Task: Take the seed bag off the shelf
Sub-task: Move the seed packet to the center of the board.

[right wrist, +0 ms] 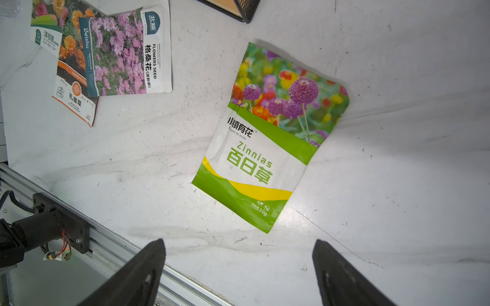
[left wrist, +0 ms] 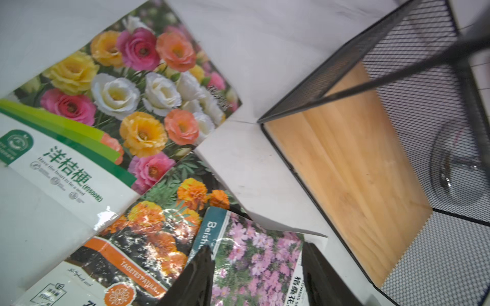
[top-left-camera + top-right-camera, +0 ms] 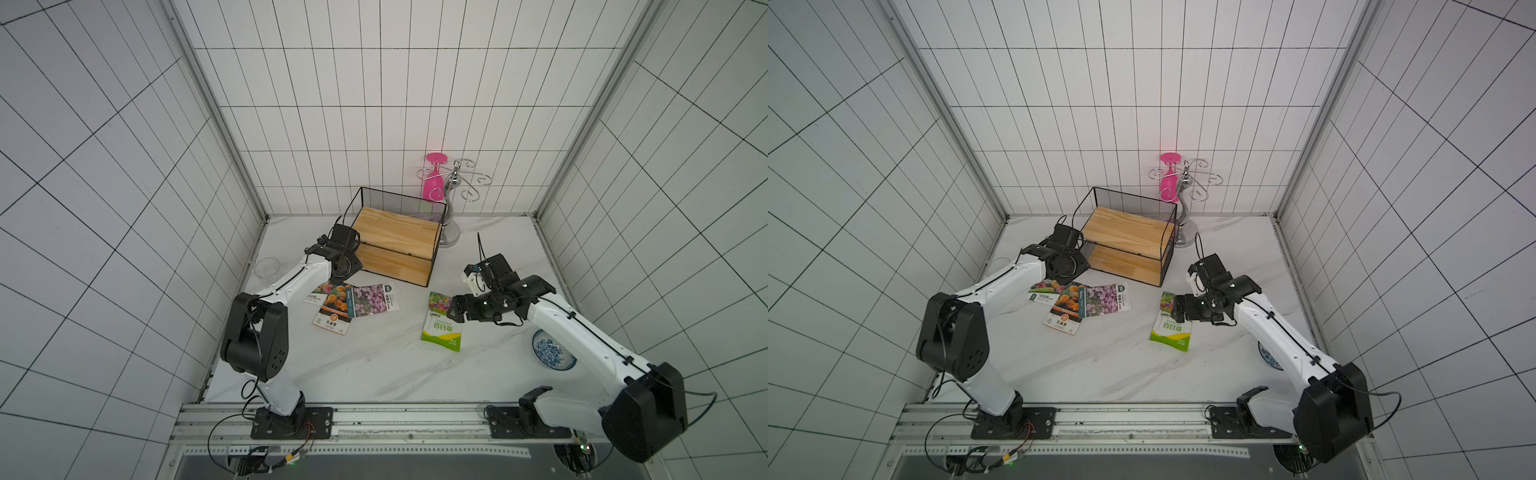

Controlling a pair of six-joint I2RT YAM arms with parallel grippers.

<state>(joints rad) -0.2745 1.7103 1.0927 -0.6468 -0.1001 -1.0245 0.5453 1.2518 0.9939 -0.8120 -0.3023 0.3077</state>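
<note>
Since both wooden boards of the shelf (image 3: 395,232) show bare in both top views, no seed bag is on it; the far part of the lower board is hidden. All four bags lie on the table (image 3: 374,365), near of the shelf.

Left gripper (image 2: 256,245): fingers about half open, nothing clamped between them. The pink-flower seed bag (image 2: 254,267) lies flat directly beneath, its long axis running left to right. Whether the tips touch it cannot be told. It overlaps the marigold seed bag (image 3: 332,318), which overlaps the mixed-rose seed bag (image 2: 119,87). The shelf stands just far and right of this gripper, so the left arm is the nearer to it.

Right gripper (image 1: 238,240): fingers wide open, holding nothing. The green zinnia seed bag (image 1: 265,148) lies alone ahead of the fingers, just to their left in the scene, long axis roughly near to far, well apart from the other three.

Judgement: removal from the shelf appears complete. Which bag came off it cannot be established, though the pink-flower bag under the left fingers is the likeliest.
</note>
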